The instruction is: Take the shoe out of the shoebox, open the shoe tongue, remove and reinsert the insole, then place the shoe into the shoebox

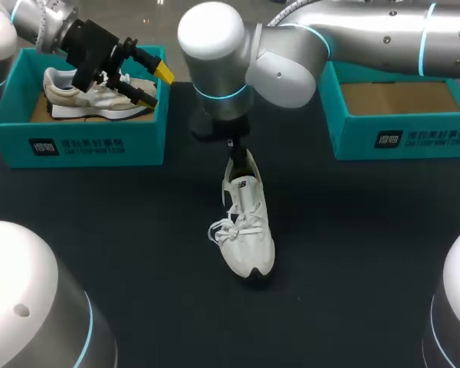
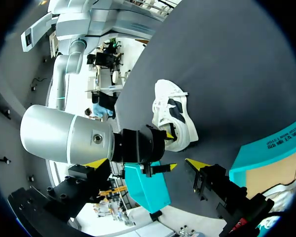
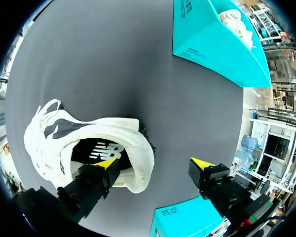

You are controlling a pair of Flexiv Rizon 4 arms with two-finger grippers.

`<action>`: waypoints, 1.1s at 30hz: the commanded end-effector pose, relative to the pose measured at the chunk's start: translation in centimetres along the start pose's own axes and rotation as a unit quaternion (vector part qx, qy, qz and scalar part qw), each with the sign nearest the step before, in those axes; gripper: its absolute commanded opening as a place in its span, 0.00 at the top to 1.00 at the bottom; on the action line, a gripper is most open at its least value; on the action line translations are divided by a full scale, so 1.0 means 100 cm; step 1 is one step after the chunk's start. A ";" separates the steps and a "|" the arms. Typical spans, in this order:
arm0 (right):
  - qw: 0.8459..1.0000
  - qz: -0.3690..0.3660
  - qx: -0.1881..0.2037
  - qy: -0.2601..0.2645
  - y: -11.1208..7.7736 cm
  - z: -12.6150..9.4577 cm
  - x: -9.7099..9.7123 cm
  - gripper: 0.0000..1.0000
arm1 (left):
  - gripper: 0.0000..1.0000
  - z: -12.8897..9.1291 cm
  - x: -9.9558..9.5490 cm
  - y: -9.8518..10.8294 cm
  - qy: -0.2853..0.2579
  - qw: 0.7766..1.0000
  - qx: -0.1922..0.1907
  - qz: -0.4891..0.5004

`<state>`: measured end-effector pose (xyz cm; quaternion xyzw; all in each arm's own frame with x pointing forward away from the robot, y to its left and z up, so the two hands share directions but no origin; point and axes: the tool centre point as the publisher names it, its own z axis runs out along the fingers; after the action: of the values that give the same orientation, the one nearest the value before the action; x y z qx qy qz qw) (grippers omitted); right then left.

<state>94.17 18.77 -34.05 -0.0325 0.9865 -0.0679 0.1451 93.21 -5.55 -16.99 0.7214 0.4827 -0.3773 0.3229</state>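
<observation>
Right end effector point(image 3: 154, 167) hangs open over the heel of the shoe point(image 3: 93, 129) on the tabletop point(image 3: 113, 59) — one finger inside the collar. Best pinch only the insole's rear edge — not the heel wall.

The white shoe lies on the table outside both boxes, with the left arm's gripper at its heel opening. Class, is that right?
Wrong arm. The right gripper is at the heel of the white shoe, one finger inside the opening, as the right wrist view shows. The left gripper hangs over the left box. The rest stands.
</observation>
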 end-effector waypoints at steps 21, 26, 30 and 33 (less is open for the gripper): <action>0.999 -0.010 0.008 0.042 0.002 0.046 0.010 0.74 | 0.00 -0.001 0.000 0.000 0.002 1.000 0.001 0.000; 0.999 -0.002 0.012 0.045 0.002 0.047 0.013 1.00 | 0.00 -0.001 0.000 0.000 0.002 1.000 0.001 0.000; 0.999 0.015 0.019 0.048 0.001 0.047 0.015 1.00 | 0.00 -0.001 0.000 0.000 0.002 1.000 0.001 0.000; 0.998 0.027 0.023 0.047 -0.001 0.034 0.014 1.00 | 0.00 -0.001 0.000 0.000 0.002 1.000 0.001 0.000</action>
<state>94.24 17.87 -38.72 -0.0018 0.9913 -0.0864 0.0996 93.21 -5.55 -16.99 0.7214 0.4827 -0.3773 0.3229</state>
